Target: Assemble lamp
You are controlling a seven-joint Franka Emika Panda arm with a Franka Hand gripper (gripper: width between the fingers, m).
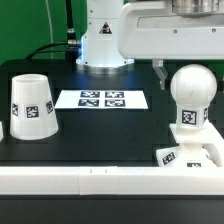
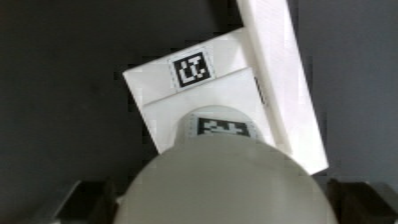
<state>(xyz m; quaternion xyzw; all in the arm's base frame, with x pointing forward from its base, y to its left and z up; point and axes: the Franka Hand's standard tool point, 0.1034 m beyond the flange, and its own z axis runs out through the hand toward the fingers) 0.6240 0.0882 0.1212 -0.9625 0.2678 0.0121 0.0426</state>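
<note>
White rail (image 1: pixel 90 180) is lining the worktop's (image 1: pixel 110 135) near edge. Just behind, bulb (image 1: pixel 190 92) is standing on base (image 1: pixel 192 153) at the exterior view's right near corner; pincer (image 1: pixel 189 70) is closed on bulb.

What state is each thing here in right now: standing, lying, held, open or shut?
shade: standing alone, wide end down, not fitted on the bulb.
bulb: upright, ball up, neck down on the base; most likely gripped.
base: lying flat under the bulb.
fingers: down beside the bulb; closed on it.
marker board: lying flat.
</note>
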